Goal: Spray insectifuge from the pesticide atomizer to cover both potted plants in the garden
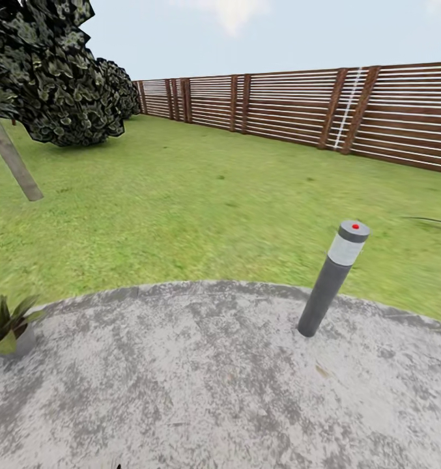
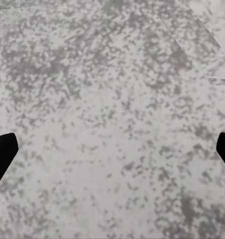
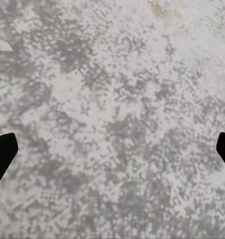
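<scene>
My head camera looks down and forward over the patio (image 1: 200, 384) toward the fence (image 1: 298, 107). Both my wrist cameras face straight down, close on that same paving.

Bright, even daylight; perhaps slightly blurred.

Counts, head view: one potted plant (image 1: 5, 324) at near left patio edge; one grey bollard light (image 1: 333, 278) with one red dot on its cap; one round paved patio (image 1: 213, 391); one slatted fence (image 1: 298, 107); two dark bushes (image 1: 57, 78) far left; one leaning trunk (image 1: 12, 156).
</scene>
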{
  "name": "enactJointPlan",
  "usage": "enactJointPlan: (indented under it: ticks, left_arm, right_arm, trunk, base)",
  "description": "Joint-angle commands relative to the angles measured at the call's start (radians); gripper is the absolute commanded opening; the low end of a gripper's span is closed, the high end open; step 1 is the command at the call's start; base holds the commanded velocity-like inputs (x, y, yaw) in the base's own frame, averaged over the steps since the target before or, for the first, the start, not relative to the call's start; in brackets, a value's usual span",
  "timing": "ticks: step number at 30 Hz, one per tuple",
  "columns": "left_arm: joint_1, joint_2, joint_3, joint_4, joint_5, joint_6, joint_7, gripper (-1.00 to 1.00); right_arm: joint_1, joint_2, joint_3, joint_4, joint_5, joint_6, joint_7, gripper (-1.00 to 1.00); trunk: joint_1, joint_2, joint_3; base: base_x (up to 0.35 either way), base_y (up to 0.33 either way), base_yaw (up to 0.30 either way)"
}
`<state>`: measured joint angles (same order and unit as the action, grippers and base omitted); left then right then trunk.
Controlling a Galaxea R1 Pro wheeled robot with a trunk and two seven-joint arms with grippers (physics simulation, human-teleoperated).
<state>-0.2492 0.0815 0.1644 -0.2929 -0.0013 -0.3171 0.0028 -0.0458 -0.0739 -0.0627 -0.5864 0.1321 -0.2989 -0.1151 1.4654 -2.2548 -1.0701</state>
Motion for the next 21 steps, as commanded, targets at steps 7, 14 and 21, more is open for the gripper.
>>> enactJointPlan:
  ticks: [7,14,21]
  left_arm:
    - [-0.001,0.000,0.001,0.001,0.000,-0.004,0.000,1.00]
    - [-0.001,0.000,0.001,0.001,0.000,-0.004,0.000,1.00]
    - [-0.001,0.000,0.001,0.001,0.000,-0.005,0.000,1.00]
  right_arm:
    - [0.000,0.000,-0.002,0.000,0.011,-0.002,-0.004,1.00]
    - [0.000,0.000,-0.002,0.001,0.011,-0.002,-0.004,1.00]
    - [0.000,0.000,-0.002,0.000,0.011,-0.002,-0.005,1.00]
  trunk:
    - [0.000,0.000,-0.001]
    - [0.000,0.000,-0.001]
    - [0.000,0.000,-0.001]
  base:
    - [0.337,0.002,0.273]
    - [0.337,0.000,0.273]
    - [0.337,0.000,0.273]
